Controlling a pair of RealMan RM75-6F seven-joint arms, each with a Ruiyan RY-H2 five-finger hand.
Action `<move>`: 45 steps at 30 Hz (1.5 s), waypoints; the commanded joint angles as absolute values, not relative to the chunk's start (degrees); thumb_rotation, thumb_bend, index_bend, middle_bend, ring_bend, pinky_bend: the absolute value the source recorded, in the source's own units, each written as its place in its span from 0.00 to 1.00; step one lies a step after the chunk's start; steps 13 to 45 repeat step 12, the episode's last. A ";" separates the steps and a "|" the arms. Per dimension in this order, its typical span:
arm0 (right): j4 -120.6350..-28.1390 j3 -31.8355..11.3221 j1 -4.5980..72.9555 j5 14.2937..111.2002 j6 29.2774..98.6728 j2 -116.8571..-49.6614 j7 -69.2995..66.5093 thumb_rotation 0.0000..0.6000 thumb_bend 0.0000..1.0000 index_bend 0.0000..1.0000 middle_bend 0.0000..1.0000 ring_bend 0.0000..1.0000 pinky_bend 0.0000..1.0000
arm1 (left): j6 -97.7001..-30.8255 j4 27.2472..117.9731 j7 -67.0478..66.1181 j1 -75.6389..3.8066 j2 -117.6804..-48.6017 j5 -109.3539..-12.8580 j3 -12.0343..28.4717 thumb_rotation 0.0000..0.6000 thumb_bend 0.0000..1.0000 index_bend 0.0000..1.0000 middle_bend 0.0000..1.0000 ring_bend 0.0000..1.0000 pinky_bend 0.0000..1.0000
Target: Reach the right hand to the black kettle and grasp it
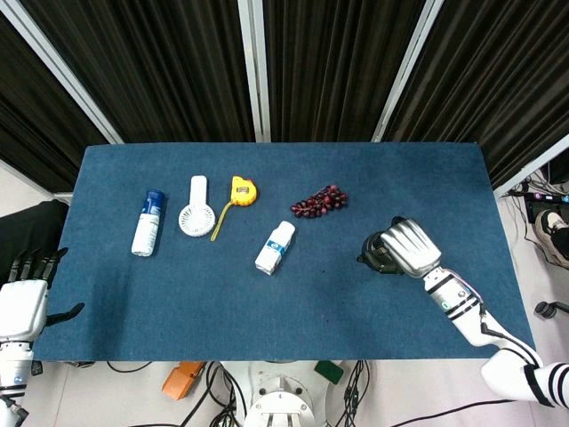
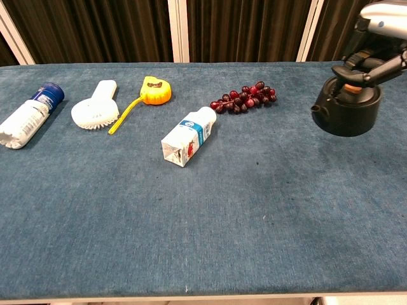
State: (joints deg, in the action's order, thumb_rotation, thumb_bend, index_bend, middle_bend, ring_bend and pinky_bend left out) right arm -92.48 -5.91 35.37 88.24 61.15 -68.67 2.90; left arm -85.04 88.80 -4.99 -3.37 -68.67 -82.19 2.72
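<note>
The black kettle [image 1: 372,255] with an orange lid knob is on the right side of the blue table [image 1: 204,294]. My right hand [image 1: 410,248] covers most of it from above. In the chest view the kettle [image 2: 347,111] hangs a little above the cloth, spout pointing left, and my right hand [image 2: 379,42] grips its top handle with fingers curled over the lid. My left hand [image 1: 24,298] is off the table's front left corner, fingers apart and holding nothing.
A bunch of red grapes [image 1: 320,201] lies just left of and behind the kettle. Further left lie a small white bottle [image 1: 276,247], a yellow tape measure [image 1: 242,190], a white hand fan [image 1: 194,210] and a blue-capped spray can [image 1: 148,221].
</note>
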 commanded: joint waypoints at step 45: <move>-93.98 -7.50 39.52 84.59 55.68 -70.74 11.22 0.70 0.67 1.00 1.00 1.00 0.53 | -84.67 87.33 -3.90 -3.19 -69.40 -81.83 2.63 1.00 0.08 0.11 0.17 0.07 0.00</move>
